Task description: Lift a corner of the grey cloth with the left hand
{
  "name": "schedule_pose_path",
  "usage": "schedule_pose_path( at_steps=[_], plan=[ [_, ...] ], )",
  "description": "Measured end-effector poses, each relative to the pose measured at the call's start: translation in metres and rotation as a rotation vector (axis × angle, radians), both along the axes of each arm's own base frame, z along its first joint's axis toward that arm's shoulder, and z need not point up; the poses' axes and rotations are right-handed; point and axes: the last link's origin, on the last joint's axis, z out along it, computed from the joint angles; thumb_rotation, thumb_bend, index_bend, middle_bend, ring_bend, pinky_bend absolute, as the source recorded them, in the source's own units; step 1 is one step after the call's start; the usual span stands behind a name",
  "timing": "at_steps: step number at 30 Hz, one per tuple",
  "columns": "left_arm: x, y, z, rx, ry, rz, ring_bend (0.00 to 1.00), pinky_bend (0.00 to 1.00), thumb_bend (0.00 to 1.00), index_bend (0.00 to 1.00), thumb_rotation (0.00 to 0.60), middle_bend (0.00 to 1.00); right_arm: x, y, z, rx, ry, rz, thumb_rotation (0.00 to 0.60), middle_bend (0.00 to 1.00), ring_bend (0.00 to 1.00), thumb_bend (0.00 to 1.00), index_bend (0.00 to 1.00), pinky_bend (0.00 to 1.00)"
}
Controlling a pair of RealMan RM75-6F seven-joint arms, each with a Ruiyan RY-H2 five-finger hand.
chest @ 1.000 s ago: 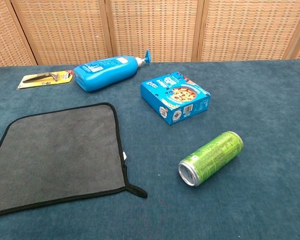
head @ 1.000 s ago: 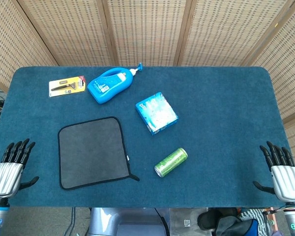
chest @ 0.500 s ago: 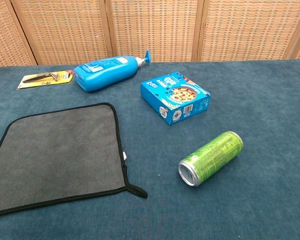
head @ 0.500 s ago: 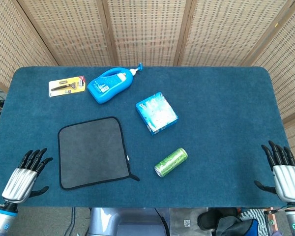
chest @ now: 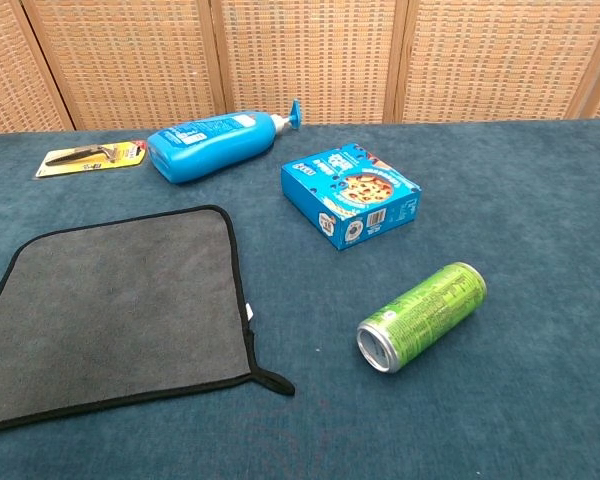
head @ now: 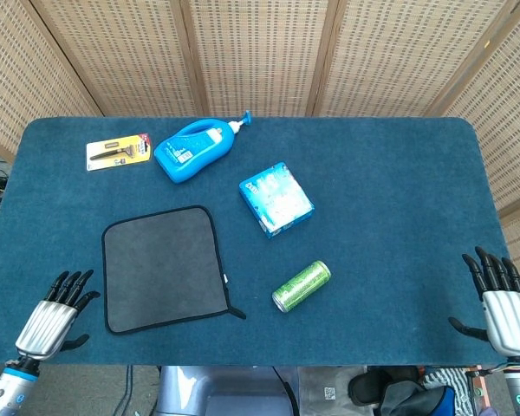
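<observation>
Your left hand [head: 50, 314] sat at the near left edge of the table [head: 390, 182], fingers spread apart and holding nothing, just left of the grey cloth [head: 163, 269] and not touching it. The cloth lay flat on the blue surface at the near left, its black hem unbroken and a small loop projecting from its near right corner; all four corners were down. Behind it, at the far left, you had a carded razor [head: 118, 151], with a blue pump bottle [head: 193, 150] lying on its side just to the right of the card. A blue box [head: 276, 199] stood near the centre of the table, well apart from the cloth. A green can [head: 302, 286] lay on its side nearer to you than the box, its open end toward the cloth's loop but clear of it. Your right hand [head: 505, 310] hovered above the table at the near right edge, fingers likewise extended and empty, well apart from every object.
</observation>
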Motion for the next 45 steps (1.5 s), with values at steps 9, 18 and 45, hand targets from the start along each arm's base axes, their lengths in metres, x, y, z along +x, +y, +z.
schedule_pose_path(
  at_steps=[9,18,45],
  plan=[
    [-0.003,0.001,-0.021,-0.014,0.004,-0.022,0.00,0.00,0.18,0.28,0.600,0.00,0.000,0.000,0.002,-0.008,-0.004,0.001,0.600,0.00,0.00,0.00,0.00,0.00],
    [-0.003,0.002,-0.031,-0.026,0.003,-0.031,0.00,0.00,0.18,0.28,0.600,0.00,0.000,0.000,0.003,-0.015,-0.007,0.004,0.600,0.00,0.00,0.00,0.00,0.00],
    [0.002,0.011,-0.049,-0.059,0.019,-0.040,0.00,0.00,0.18,0.29,0.600,0.00,-0.001,-0.002,0.006,-0.033,-0.019,-0.001,0.600,0.00,0.00,0.00,0.00,0.00]
  ],
)
